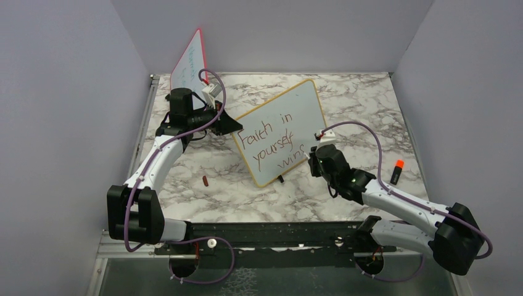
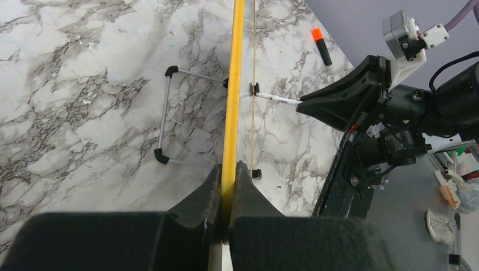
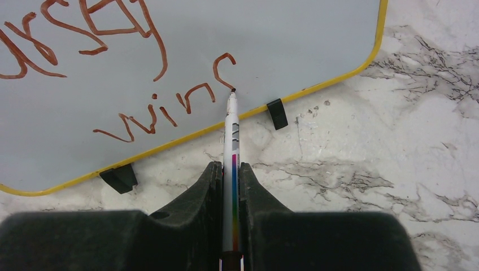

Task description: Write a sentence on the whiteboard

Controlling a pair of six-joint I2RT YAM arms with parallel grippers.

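Note:
The whiteboard point(image 1: 290, 114), yellow-framed, stands tilted at the table's middle. The sentence point(image 1: 271, 140) "Faith in yourself wins" is on it in dark red; the word "wins" shows in the right wrist view point(image 3: 169, 107). My left gripper point(image 1: 237, 125) is shut on the board's left frame edge point(image 2: 230, 141). My right gripper point(image 1: 314, 154) is shut on a white marker point(image 3: 231, 147); its tip touches the board at the end of the "s". The marker also shows in the left wrist view point(image 2: 277, 99).
A red-framed board point(image 1: 190, 61) with faint writing leans at the back left. An orange-capped black marker point(image 1: 396, 171) lies at the right. A small dark red cap point(image 1: 205, 180) lies on the marble left of the board. The board's wire stand point(image 2: 164, 118) is behind it.

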